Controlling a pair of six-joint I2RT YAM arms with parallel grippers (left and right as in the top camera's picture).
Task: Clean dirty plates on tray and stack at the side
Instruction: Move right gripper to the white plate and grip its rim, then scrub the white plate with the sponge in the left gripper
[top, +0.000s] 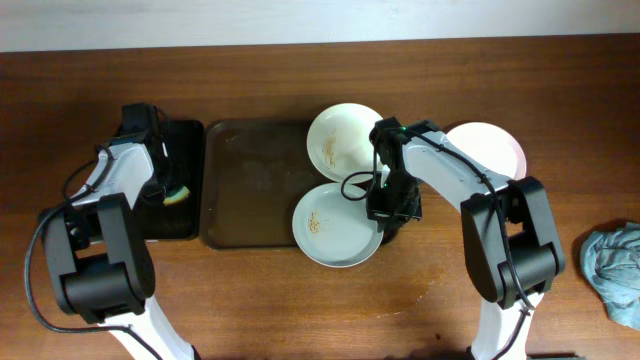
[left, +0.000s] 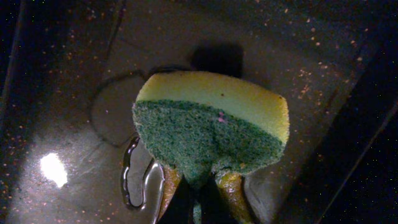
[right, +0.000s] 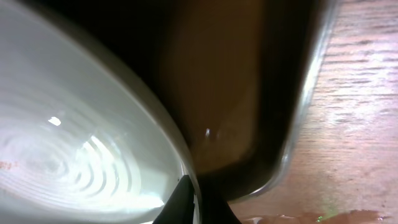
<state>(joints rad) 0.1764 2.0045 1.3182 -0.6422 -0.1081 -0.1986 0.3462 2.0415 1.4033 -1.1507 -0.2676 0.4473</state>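
The dark-brown tray (top: 250, 190) lies mid-table. A white plate (top: 343, 138) with brown-orange smears sits on its far right corner. A second smeared white plate (top: 330, 228) overhangs its front right corner. My right gripper (top: 385, 208) is shut on this plate's right rim; in the right wrist view the fingers (right: 196, 202) clamp the rim of the plate (right: 74, 143) above the tray (right: 249, 93). A third, pale plate (top: 492, 150) rests on the table to the right. My left gripper (left: 199, 196) is shut on a yellow-and-green sponge (left: 211, 121), which also shows in the overhead view (top: 178, 194).
A smaller black tray (top: 185, 225) lies left of the brown tray, its floor (left: 74, 93) wet with water drops. A blue-grey cloth (top: 615, 265) lies at the table's right edge. Bare wood table (right: 360, 124) flanks the tray's rim.
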